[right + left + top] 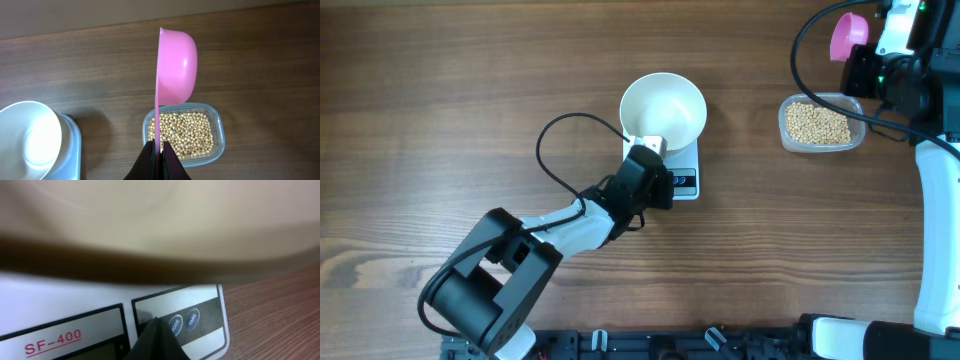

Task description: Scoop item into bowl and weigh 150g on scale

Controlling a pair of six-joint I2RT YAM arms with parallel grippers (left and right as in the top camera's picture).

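Overhead | brown wood-grain table (440, 80) | scale (690, 160), bean tub (784, 125) on it

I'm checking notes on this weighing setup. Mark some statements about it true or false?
1. The bowl sits on the scale. True.
2. The bowl is already filled. False: it is empty; the beans lie in the clear tub.
3. The right end effector is shut on a pink scoop. True.
4. The left end effector hangs over the tub. False: shut, its tip is at the scale's buttons.
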